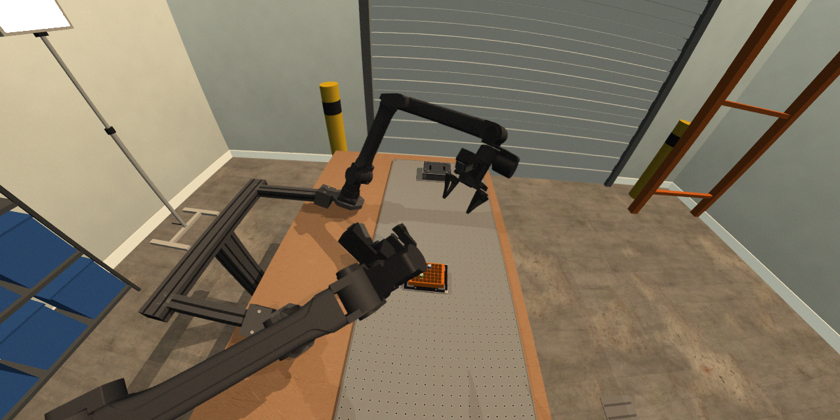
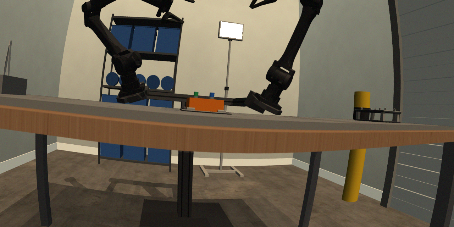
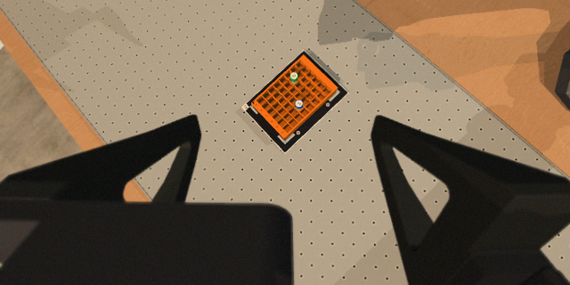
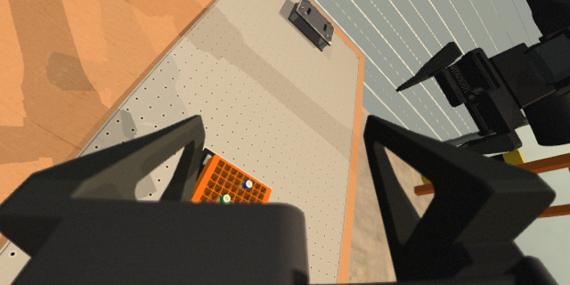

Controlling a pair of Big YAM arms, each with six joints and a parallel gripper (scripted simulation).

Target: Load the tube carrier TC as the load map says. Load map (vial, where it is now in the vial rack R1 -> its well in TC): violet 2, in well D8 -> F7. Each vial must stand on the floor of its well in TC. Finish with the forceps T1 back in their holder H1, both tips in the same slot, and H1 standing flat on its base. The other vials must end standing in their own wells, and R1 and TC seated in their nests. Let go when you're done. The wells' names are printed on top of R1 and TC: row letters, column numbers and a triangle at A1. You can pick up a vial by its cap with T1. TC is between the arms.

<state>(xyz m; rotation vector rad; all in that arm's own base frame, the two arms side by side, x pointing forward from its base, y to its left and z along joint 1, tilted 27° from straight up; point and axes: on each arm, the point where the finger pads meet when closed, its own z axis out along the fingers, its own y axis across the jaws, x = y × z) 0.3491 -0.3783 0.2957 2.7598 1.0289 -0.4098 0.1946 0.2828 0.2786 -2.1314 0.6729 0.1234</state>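
Observation:
The orange tube carrier TC (image 1: 425, 283) (image 2: 203, 105) (image 3: 328, 81) (image 4: 206, 179) sits in its dark nest. A green-capped vial (image 2: 195, 94) (image 3: 294, 77) (image 4: 226, 199) and a blue-capped vial (image 2: 211, 95) (image 3: 298, 104) (image 4: 248, 184) stand in it. The forceps T1 (image 2: 10, 46) appear to stand in the grey holder H1 (image 2: 14, 84) at the far left of the exterior view. I cannot identify R1 or the violet vial. My left gripper (image 1: 456, 204) (image 2: 242, 0) (image 3: 286, 125) is open and empty, high above the table. My right gripper (image 2: 188, 11) (image 4: 284, 125) is open and empty, also high up.
A low dark box (image 1: 436, 169) (image 4: 317, 19) with two slots in its top plate stands near the shutter end of the table; I cannot tell what it is. The perforated mat (image 1: 434, 346) (image 3: 200, 44) runs along the table.

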